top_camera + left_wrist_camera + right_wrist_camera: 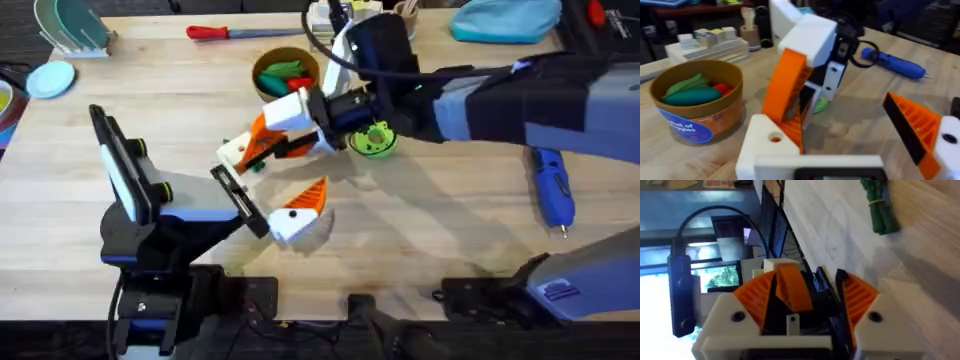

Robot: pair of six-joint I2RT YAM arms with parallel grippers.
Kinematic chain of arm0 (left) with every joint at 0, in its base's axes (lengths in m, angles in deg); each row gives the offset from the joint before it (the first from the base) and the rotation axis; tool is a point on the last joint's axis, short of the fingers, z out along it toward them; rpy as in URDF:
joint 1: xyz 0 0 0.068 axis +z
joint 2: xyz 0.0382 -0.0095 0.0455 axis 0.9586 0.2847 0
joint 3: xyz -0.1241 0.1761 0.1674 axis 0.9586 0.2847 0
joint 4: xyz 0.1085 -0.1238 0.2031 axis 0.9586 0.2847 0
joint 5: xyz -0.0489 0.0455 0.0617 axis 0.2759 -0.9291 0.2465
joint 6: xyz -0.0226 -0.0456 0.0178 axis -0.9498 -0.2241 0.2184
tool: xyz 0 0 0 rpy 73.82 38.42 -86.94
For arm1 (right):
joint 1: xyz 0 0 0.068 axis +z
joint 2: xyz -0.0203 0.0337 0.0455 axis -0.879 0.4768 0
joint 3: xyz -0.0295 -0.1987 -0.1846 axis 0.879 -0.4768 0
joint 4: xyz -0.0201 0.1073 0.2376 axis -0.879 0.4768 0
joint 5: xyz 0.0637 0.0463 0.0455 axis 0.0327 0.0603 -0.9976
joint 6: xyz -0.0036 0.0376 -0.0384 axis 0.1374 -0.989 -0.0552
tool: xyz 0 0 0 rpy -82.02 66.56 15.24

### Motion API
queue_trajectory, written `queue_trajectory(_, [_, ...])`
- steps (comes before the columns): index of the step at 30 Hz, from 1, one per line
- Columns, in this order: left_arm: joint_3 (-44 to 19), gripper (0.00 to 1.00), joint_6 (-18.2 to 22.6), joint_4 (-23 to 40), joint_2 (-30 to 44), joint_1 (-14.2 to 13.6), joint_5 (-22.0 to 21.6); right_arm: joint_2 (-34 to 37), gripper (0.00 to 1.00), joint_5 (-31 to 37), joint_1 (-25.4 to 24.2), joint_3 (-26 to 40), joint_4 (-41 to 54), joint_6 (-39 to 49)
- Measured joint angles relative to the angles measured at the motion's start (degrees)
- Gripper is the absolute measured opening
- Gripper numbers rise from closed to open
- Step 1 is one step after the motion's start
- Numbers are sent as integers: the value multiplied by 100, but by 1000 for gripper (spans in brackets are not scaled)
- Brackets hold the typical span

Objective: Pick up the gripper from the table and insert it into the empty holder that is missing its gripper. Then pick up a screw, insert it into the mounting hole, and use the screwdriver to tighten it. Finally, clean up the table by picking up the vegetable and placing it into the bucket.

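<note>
Open around the orange finger [792,287], the right hand [290,135] hung over the middle of the surface [450,220], with the finger already in the left hand's holder; the left hand stood spread. Insertion seemed under way; next, seating it fully would need careful alignment.

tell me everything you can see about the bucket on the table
The bucket is a small round pot that looks like cardboard, brown-orange outside with a tan rim and a blue printed label low on its wall, seen in the left wrist view. It stands upright and open on the wooden table, toward the far side, just beyond the right end effector. Green and red toy vegetables lie inside it. No end effector touches it.
</note>
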Motion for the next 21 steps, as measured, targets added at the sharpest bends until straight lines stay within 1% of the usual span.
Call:
queue_trajectory(2, [0, 993, 14, 2, -2, -13, 11, 16, 761, -34, 1, 0, 9, 5])
queue_trajectory(7, [0, 993, 30, 13, -2, -29, 125, 27, 827, -247, -118, 0, 7, 10])
queue_trajectory(17, [0, 993, 43, 18, -2, -33, 197, 27, 854, -359, -423, 0, 9, 38])
queue_trajectory(19, [0, 993, 43, 20, -2, -33, 208, 25, 919, -353, -509, 0, 8, 98])
queue_trajectory(20, [0, 993, 43, 20, -2, -33, 212, 25, 972, -354, -554, 0, 11, 119])
queue_trajectory(21, [0, 993, 43, 22, -2, -33, 220, 27, 985, -354, -619, 0, 8, 144])
